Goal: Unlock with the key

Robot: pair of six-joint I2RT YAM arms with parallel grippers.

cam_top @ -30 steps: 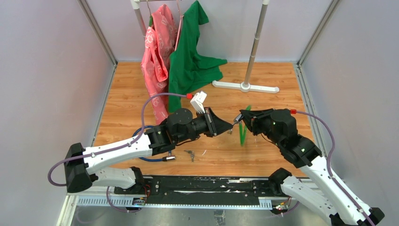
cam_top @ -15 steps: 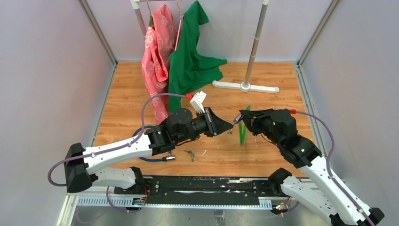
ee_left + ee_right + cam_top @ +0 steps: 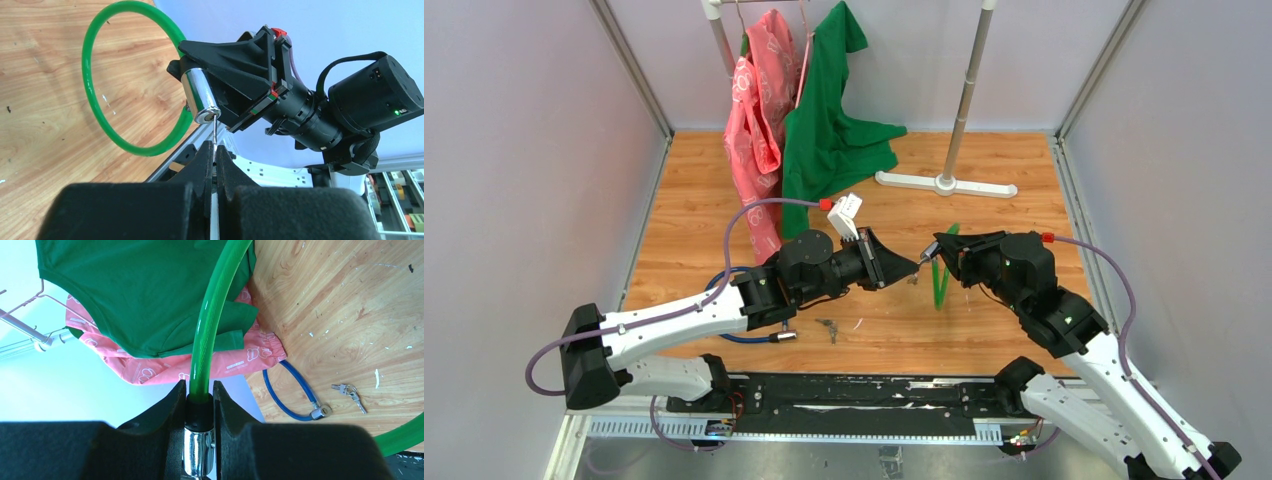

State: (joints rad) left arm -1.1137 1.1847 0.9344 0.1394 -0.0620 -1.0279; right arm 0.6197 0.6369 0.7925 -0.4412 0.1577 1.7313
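My right gripper (image 3: 936, 250) is shut on the chrome lock cylinder (image 3: 198, 452) of a green cable lock (image 3: 212, 310) and holds it above the wooden floor; the green loop (image 3: 940, 270) hangs below. My left gripper (image 3: 911, 266) is shut on a thin silver key (image 3: 214, 131). The key's tip sits in the keyhole on the cylinder's end face (image 3: 204, 116). The two grippers meet tip to tip in the middle of the top view.
A blue cable lock (image 3: 742, 335) and a loose bunch of keys (image 3: 828, 326) lie on the floor under my left arm; both show in the right wrist view (image 3: 295, 392). A garment rack (image 3: 945, 183) with a pink and a green garment (image 3: 829, 120) stands at the back.
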